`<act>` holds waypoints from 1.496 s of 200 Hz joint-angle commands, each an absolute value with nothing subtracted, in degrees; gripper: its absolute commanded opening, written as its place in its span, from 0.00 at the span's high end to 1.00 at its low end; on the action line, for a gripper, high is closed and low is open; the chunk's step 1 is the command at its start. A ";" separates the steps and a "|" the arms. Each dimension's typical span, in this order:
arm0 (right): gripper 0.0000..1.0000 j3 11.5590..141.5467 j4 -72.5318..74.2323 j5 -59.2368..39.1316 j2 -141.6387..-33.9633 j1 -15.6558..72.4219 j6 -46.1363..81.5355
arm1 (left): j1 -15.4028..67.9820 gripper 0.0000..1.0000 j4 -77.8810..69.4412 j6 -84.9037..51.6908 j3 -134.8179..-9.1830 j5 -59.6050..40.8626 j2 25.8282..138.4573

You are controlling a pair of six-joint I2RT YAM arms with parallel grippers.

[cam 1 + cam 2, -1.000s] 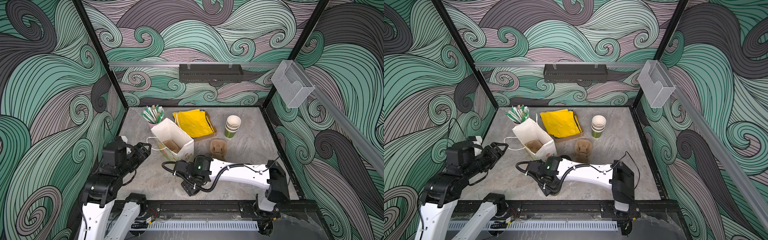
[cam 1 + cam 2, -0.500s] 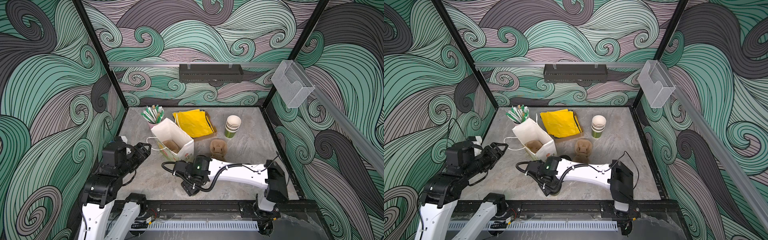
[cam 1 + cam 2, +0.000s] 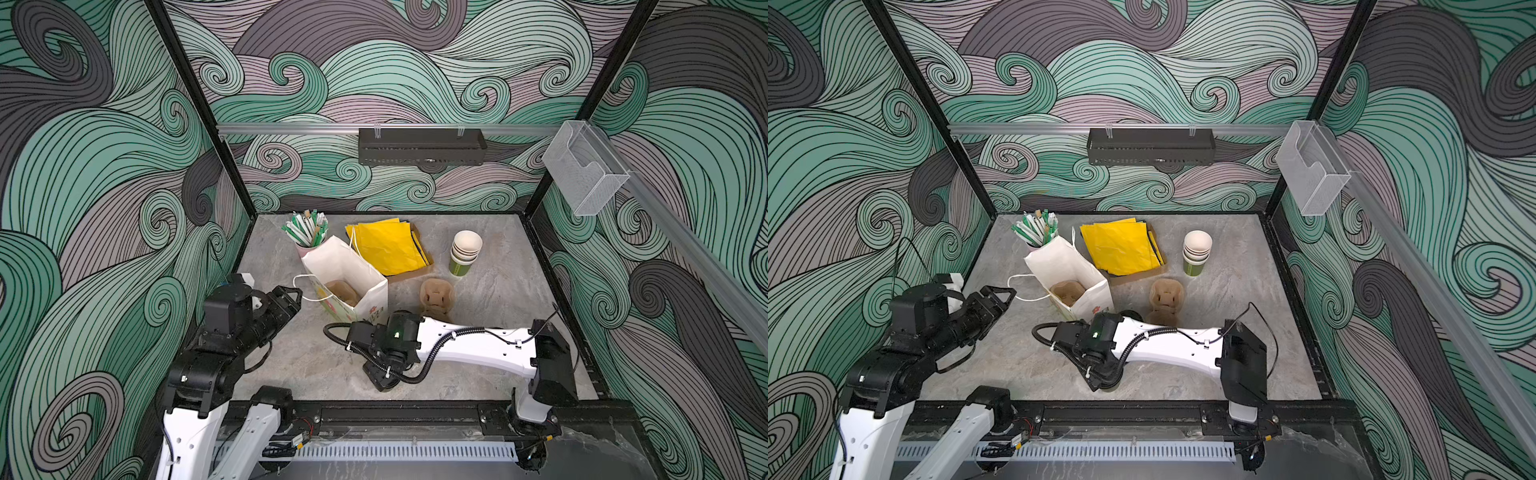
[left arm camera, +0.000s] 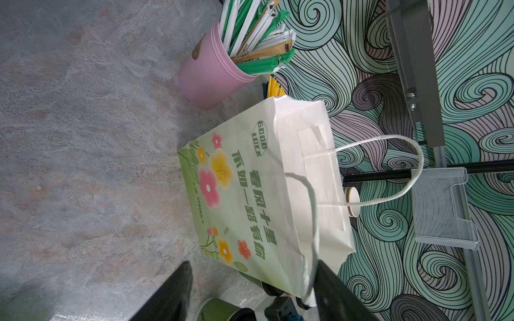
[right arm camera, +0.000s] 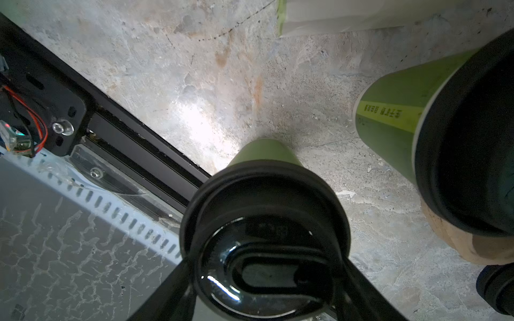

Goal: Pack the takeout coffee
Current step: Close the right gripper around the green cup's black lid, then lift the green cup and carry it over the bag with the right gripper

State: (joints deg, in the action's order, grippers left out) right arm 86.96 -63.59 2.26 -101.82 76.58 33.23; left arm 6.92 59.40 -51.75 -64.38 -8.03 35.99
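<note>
Right fingers (image 5: 167, 297) straddle black sip lid (image 5: 264, 236) of green paper cup (image 5: 264, 152), standing on grey counter (image 5: 194, 69) nr front rail (image 5: 133, 139); contact can't be told. Left fingers (image 4: 172, 297) open, clamping nothing. Risk: lid-only pinch pops lid off, or lift bumps neighbouring lidded green cup (image 5: 403, 116).

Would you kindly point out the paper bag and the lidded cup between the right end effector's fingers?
paper bag (image 3: 336, 262): in a top view, white inner wall.
lidded cup (image 5: 264, 239): right wrist view, black lid.
</note>
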 commanded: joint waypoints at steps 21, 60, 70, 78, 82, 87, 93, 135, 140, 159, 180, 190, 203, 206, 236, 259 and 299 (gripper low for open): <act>0.33 86.92 -68.00 2.12 -98.03 76.64 35.00 | 6.49 0.29 60.33 -51.84 -65.74 -7.03 35.47; 0.34 87.36 -71.79 2.47 -93.78 76.77 36.27 | 6.50 0.28 59.51 -51.42 -65.57 -7.89 35.87; 0.34 87.83 -73.14 2.58 -92.79 76.81 36.56 | 6.47 0.28 59.07 -51.17 -65.58 -8.50 36.18; 0.35 88.50 -74.32 2.58 -92.10 76.82 36.58 | 6.49 0.28 58.74 -50.83 -65.57 -8.99 36.61; 0.35 88.80 -74.98 2.56 -91.81 76.80 36.56 | 6.50 0.28 58.58 -50.68 -65.57 -9.14 36.85; 0.35 89.14 -75.63 2.50 -91.43 76.82 36.52 | 6.50 0.28 58.44 -50.55 -65.65 -9.33 37.06; 0.35 89.74 -76.27 2.41 -90.93 76.77 36.27 | 6.49 0.28 58.18 -50.37 -65.70 -9.53 37.38; 0.35 94.52 -79.39 3.14 -88.83 76.43 33.69 | 6.49 0.25 56.76 -49.49 -65.83 -10.23 39.02; 0.35 95.32 -79.37 3.22 -88.53 76.30 33.15 | 6.50 0.25 56.58 -49.38 -65.83 -10.28 39.22; 0.35 98.65 -80.01 3.57 -87.70 75.51 31.16 | 6.49 0.25 55.91 -49.04 -65.92 -10.89 40.18; 0.35 102.64 -81.93 2.99 -87.27 74.82 28.48 | 6.50 0.25 55.14 -48.78 -65.87 -11.79 41.31; 0.35 104.57 -83.27 2.59 -87.34 74.54 27.12 | 6.50 0.25 54.82 -48.61 -65.83 -12.12 41.81; 0.35 107.42 -85.30 2.42 -87.82 74.06 25.44 | 6.50 0.25 54.22 -48.44 -65.59 -12.64 42.35; 0.35 108.13 -85.77 2.32 -87.89 73.97 25.08 | 6.47 0.25 54.22 -48.39 -65.57 -12.65 42.48; 0.35 115.42 -90.85 0.98 -90.23 72.83 21.63 | 6.50 0.25 53.83 -47.91 -65.00 -13.04 43.31; 0.35 121.07 -94.26 0.46 -92.36 72.08 19.60 | 6.50 0.27 53.59 -47.66 -64.67 -13.10 43.54; 0.35 130.77 -97.59 1.67 -95.87 70.35 16.78 | 6.50 0.38 53.05 -47.83 -64.26 -13.51 43.42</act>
State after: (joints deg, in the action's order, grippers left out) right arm 125.93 -91.83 1.08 -94.04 71.59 20.08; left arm 6.92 54.24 -48.95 -64.38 -12.53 43.40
